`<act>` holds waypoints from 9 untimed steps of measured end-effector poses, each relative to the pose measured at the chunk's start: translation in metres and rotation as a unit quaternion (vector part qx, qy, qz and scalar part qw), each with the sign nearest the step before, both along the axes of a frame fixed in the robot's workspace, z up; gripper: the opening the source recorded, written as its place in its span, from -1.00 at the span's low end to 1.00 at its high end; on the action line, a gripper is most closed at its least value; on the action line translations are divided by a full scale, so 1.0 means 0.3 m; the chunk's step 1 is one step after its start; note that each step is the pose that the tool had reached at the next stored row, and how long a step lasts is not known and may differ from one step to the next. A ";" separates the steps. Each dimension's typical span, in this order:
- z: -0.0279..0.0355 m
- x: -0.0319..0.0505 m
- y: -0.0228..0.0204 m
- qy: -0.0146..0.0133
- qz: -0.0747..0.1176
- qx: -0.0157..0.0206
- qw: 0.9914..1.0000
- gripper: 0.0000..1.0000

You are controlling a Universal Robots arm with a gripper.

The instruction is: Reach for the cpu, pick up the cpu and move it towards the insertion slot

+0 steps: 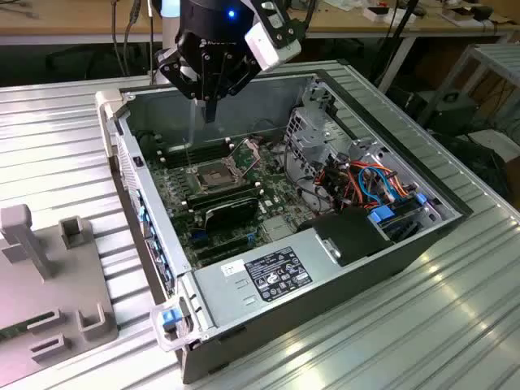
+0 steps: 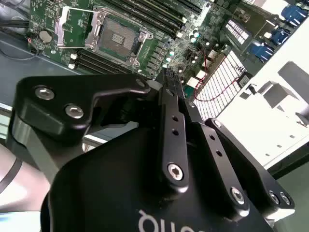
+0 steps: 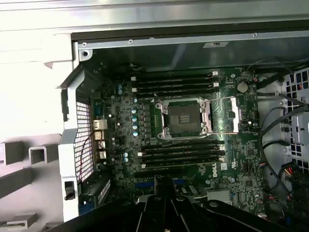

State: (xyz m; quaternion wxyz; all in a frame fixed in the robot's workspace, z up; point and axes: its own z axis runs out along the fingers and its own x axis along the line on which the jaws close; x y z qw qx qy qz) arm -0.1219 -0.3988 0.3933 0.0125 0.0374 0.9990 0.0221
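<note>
The pincer [image 1: 210, 112] hangs over the open computer case [image 1: 390, 253] that stands on the ribbed metal surface [image 1: 455, 325]. Its black fingers are clenched tip to tip in both wrist views [image 2: 166, 79] [image 3: 162, 184], and I cannot tell whether anything thin is pinched between them. Below it on the green motherboard [image 1: 276, 193] lies the insertion slot [image 1: 214, 174] [image 2: 117, 36] [image 3: 183, 118], between rows of long black memory slots [image 3: 174, 82], with its dark grey centre uncovered and its retaining plate [image 3: 226, 116] swung open beside it.
</note>
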 end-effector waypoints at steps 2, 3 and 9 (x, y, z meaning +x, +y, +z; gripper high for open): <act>0.000 0.000 0.000 0.000 0.000 0.000 1.000 -0.79; 0.000 0.000 0.000 0.000 0.000 0.000 1.000 -0.79; 0.000 -0.007 0.000 0.000 0.000 0.000 1.000 -0.79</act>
